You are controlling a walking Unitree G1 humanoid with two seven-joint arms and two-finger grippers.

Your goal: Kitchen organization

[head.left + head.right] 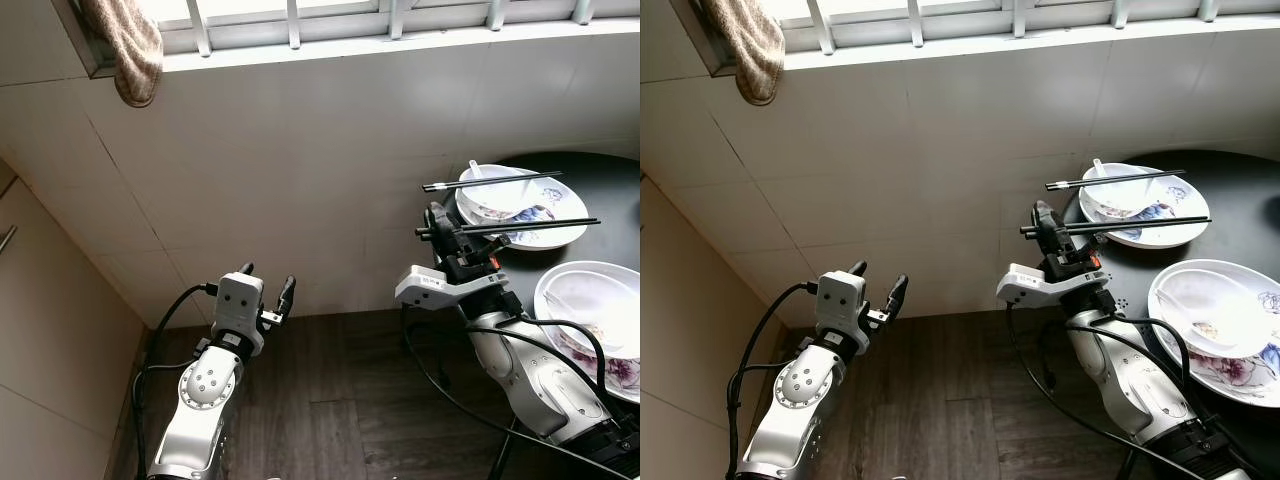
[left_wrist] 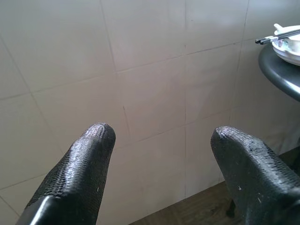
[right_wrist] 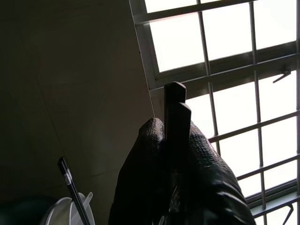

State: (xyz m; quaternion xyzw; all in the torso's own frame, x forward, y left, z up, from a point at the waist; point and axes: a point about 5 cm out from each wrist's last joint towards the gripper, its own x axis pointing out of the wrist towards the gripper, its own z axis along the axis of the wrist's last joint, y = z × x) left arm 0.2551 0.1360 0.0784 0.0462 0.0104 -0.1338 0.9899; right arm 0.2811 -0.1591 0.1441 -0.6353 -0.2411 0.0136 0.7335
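Right gripper [image 1: 436, 222] clamps a pair of black chopsticks [image 1: 530, 225] held level over the round black table [image 1: 610, 190], just above a patterned bowl [image 1: 500, 195] containing a white spoon [image 1: 474, 170]; second chopstick pair [image 1: 490, 182] rests across that bowl's rim. Near the table's front edge, another bowl [image 1: 590, 310] holds a white spoon [image 1: 585, 300]. Left gripper [image 1: 268, 288] hangs fingers apart, empty, well away from the table by the tiled wall [image 1: 300, 150].

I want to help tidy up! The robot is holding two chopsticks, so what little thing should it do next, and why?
Probably carry the chopsticks away from the plate. The right gripper is shut on their ends while they are held above the dish, and a second pair rests on the bowl just beyond.
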